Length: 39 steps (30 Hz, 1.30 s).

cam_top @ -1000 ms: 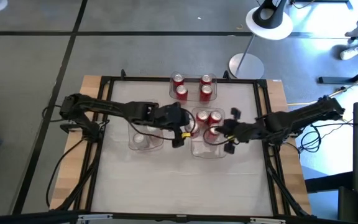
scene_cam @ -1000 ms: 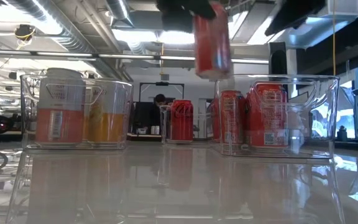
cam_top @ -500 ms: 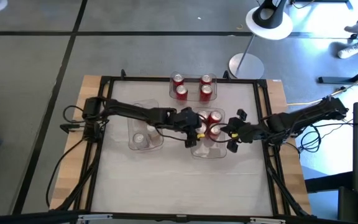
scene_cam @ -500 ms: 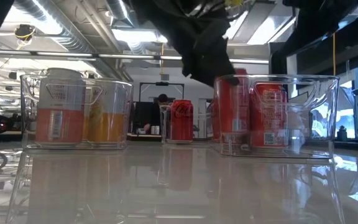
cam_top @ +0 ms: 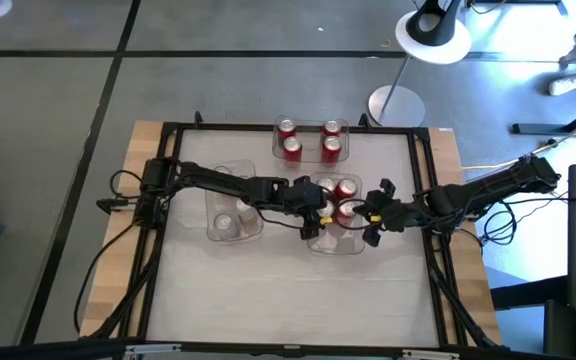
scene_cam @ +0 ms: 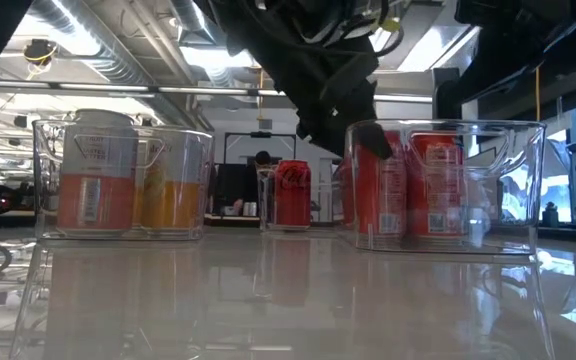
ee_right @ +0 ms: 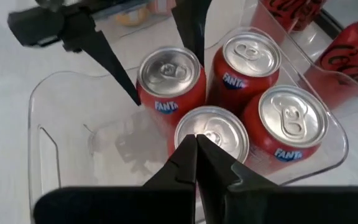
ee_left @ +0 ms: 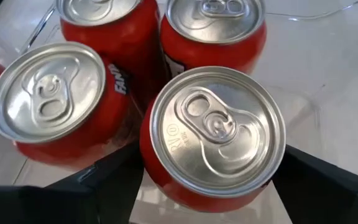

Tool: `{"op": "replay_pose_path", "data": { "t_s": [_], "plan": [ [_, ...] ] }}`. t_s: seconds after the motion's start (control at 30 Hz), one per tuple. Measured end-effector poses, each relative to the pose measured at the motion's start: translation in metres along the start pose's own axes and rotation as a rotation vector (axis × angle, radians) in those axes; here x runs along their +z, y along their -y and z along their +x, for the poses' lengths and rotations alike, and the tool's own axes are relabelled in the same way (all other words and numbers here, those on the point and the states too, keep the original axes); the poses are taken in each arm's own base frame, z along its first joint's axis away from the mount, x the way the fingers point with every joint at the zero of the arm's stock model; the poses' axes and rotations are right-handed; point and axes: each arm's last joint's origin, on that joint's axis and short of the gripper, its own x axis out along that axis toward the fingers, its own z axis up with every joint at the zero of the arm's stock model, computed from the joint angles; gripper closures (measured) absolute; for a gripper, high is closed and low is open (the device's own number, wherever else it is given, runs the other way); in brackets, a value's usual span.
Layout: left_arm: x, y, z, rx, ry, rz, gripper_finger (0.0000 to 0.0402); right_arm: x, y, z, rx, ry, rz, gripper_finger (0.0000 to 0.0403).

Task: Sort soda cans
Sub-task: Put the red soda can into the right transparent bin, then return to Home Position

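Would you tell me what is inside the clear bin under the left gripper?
The clear bin holds four red Fanta cans, standing upright. The left gripper straddles one. The bin floor beneath the cans is bare.

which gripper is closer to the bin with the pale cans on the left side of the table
Left. The left gripper is over the neighbouring bin of red cans, just beside the pale-can bin. The right gripper hovers over that same red-can bin, on its far side from the pale-can bin.
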Motion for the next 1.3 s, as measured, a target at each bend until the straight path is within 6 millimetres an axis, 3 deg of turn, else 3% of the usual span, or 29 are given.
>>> {"op": "replay_pose_path", "data": {
  "t_s": [0.2,0.33,0.53,0.73,1.0,1.17,1.3],
  "plan": [
    [0.0,-0.001,0.0,0.005,0.002,-0.032,0.0057,0.001,-0.001,0.0,0.014,0.003,0.006,0.0389],
    [0.003,-0.001,-0.005,0.004,0.003,-0.025,0.005,0.001,-0.001,0.0,0.019,0.001,0.006,0.0345],
    [0.022,-0.005,-0.046,0.001,0.02,-0.001,0.0052,0.016,-0.002,-0.015,0.056,-0.019,0.0,0.0255],
    [0.027,-0.009,-0.098,-0.001,-0.017,-0.019,0.0051,0.031,-0.003,-0.027,0.09,-0.004,-0.006,0.0221],
    [-0.004,0.003,-0.112,0.036,-0.259,-0.092,0.0066,0.023,-0.004,-0.014,-0.013,-0.009,-0.027,0.0219],
    [-0.036,0.006,-0.095,0.061,-0.345,-0.119,0.0074,0.025,-0.009,-0.007,-0.026,0.003,-0.062,0.0219],
    [-0.046,-0.001,-0.086,0.075,-0.326,-0.15,0.0076,0.025,-0.011,-0.002,-0.028,0.003,-0.097,0.0219]
  ]
}}
